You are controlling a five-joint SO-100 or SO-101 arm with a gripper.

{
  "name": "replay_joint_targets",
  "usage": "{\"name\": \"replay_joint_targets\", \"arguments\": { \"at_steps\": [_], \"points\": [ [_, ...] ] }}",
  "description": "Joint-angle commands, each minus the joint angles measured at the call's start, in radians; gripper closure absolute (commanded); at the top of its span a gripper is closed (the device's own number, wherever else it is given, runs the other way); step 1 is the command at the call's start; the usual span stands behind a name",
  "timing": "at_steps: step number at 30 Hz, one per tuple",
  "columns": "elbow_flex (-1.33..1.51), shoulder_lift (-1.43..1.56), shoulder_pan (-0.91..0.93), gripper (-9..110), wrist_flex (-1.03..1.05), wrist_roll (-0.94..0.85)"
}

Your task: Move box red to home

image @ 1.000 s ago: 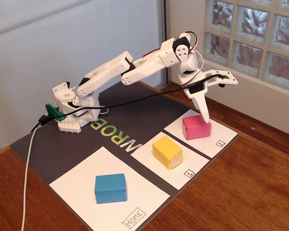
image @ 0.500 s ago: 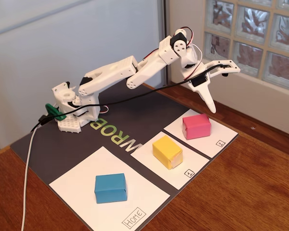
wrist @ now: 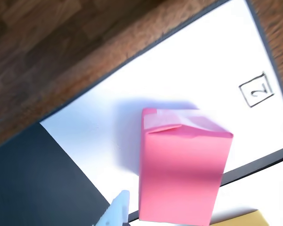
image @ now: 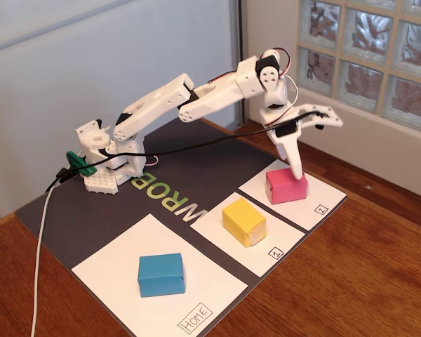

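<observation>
Right of frame in the fixed view, the gripper [image: 299, 158] gapes, empty, over the red box [image: 287, 186]. One finger [wrist: 114, 213] sits by its top edge; straddle squarely before closing.

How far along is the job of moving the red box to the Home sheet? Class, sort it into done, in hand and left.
Done: nothing delivered; the red box sits on sheet 2.
In hand: the open claw is lowered at the box, one finger by its top edge, not gripping.
Left: grasp, lift, carry to the Home sheet, where a blue box stands.
</observation>
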Motion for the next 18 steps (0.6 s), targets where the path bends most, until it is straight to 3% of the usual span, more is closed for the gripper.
{"name": "replay_joint_targets", "arguments": {
  "at_steps": [1, 18],
  "points": [
    [0.032, 0.094, 0.012, 57, 0.166, -0.003],
    [-0.038, -0.02, -0.021, 57, 0.163, 0.006]
  ]
}}
